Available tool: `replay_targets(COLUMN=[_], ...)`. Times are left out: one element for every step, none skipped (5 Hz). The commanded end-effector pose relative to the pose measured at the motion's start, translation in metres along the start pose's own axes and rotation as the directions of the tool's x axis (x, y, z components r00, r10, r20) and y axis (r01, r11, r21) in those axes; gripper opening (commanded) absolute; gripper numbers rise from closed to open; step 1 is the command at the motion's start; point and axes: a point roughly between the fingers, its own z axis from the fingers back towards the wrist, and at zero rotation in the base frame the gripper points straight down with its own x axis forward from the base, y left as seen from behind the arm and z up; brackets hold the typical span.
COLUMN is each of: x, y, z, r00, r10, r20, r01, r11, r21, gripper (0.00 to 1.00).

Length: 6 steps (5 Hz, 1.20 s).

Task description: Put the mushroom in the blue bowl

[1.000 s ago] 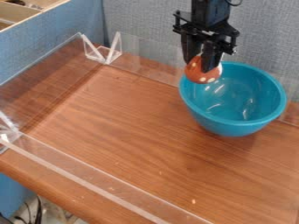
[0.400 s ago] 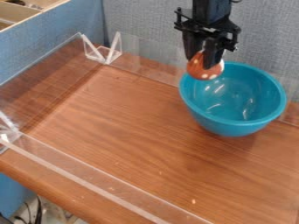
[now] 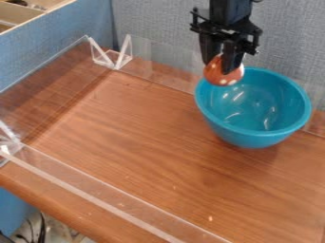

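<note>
Gripping the mushroom (image 3: 223, 70) between its fingers, the gripper (image 3: 226, 68) is hanging over the back rim of the blue bowl (image 3: 254, 109).

A single camera covers the scene. It sits above and off one corner of the wooden table (image 3: 140, 142), looking down at a slant across the tabletop toward the grey-blue back wall (image 3: 152, 28). It is near enough that the table runs out of frame at the bottom and right edges. The gripper (image 3: 225, 65) and the blue bowl (image 3: 254, 106) sit in the upper right of the frame, the arm cut off by the top edge. No second view exists to overlap with it.
</note>
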Motion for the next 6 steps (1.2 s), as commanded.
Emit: replay_targets(x=[0.013, 0.015, 0.017, 0.019, 0.020, 0.022], y=[0.007, 0.007, 0.008, 0.008, 0.008, 0.009], z=[0.030, 0.025, 0.021, 0.016, 0.012, 0.011], r00=[0.995, 0.995, 0.996, 0.996, 0.996, 0.996], r10=[0.000, -0.001, -0.003, -0.004, -0.005, -0.005], r20=[0.100, 0.096, 0.092, 0.087, 0.085, 0.088], r01=[-0.002, -0.001, 0.000, 0.002, 0.002, 0.003], r11=[1.000, 1.000, 1.000, 1.000, 1.000, 1.000], r21=[0.027, 0.028, 0.029, 0.030, 0.031, 0.031], gripper=[0.00, 0.00, 0.00, 0.00, 0.00, 0.00])
